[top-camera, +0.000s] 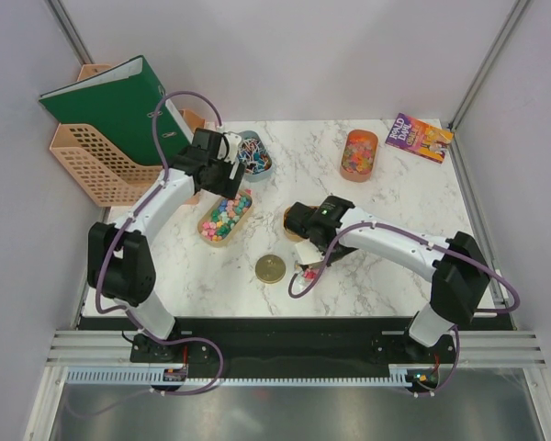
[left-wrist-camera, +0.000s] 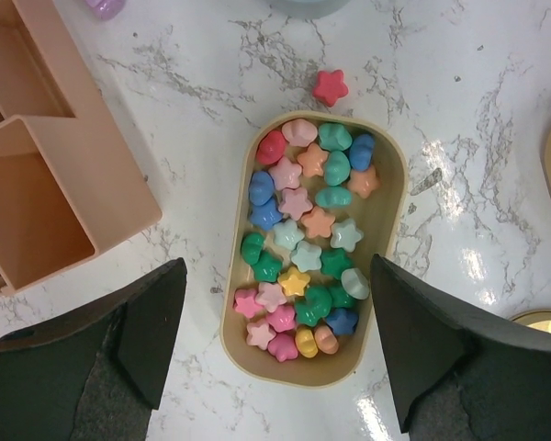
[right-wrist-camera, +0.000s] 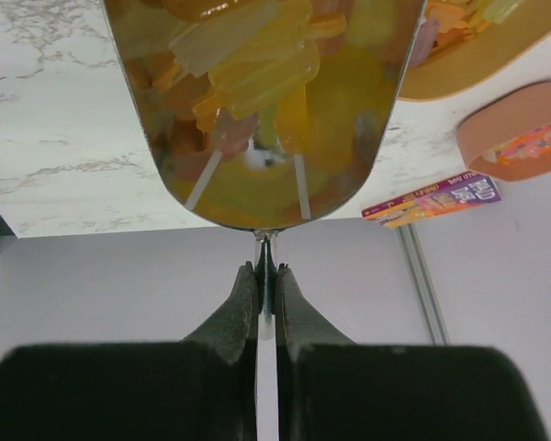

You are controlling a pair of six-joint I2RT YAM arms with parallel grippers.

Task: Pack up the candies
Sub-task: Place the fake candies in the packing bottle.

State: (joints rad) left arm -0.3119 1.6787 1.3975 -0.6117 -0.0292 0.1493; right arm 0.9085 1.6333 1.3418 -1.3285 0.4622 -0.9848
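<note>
Left end effector [left-wrist-camera: 280, 344] wide open over candies [left-wrist-camera: 303, 248] in centre-frame tray [left-wrist-camera: 390, 211], probably to steady it. Right end effector [right-wrist-camera: 266, 276] clamps scoop [right-wrist-camera: 266, 110] by its handle, likely for ladling.

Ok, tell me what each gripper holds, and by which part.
Right gripper: shiny silver metal scoop, fingers pinched on its thin handle near the bowl. Left gripper: nothing, open above the tan oval tray of mixed-colour candies.

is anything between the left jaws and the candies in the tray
Nothing visible does. The left gripper hovers over the tray with its jaws open, and the candies lie uncovered below. The gold lid lies apart, off to the side.
</note>
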